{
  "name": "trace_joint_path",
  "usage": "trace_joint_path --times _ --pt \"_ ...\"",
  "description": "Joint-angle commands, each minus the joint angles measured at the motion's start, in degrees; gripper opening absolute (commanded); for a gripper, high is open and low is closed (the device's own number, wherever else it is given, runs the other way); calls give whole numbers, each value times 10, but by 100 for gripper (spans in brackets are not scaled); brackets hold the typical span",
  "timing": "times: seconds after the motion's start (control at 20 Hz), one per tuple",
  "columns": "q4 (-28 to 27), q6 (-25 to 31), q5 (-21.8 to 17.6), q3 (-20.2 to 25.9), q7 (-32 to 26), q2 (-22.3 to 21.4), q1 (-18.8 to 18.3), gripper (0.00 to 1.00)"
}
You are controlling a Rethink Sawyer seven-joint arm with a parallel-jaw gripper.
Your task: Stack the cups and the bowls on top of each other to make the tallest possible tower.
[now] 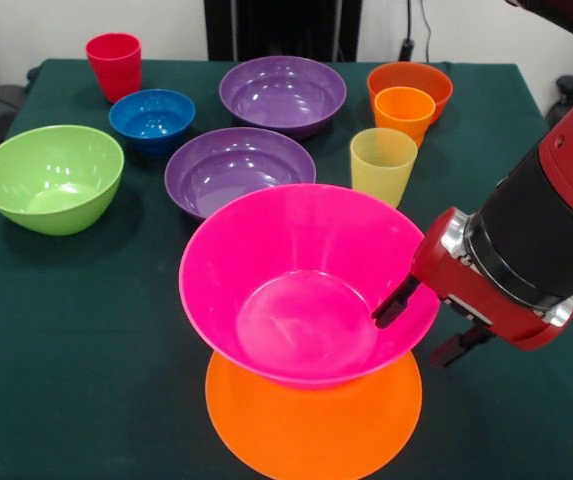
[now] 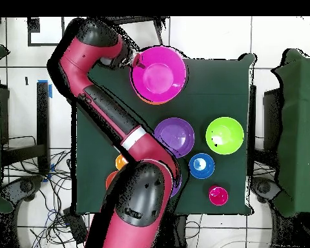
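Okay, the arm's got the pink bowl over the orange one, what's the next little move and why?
Probably lower it a touch and centre it before letting go. The gripper pinches the rim of the pink bowl, one finger inside, one outside. The bowl sits tilted above the orange bowl, which seems to be upside down, and whether they touch yet is unclear.

A lab — tiled floor, loose cables, cloth-draped table.

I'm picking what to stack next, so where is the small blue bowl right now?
In the front view the small blue bowl sits upper left on the table, between the red cup and the lime green bowl.
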Motion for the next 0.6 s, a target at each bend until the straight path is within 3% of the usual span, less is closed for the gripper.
trace_joint_path --times 0.05,0.3,0.6 --pt "-4 51 56 -8 -15 -8 -17 100" --pt "21 28 86 6 7 -44 -23 100" --pt "27 29 97 3 9 -55 -21 100"
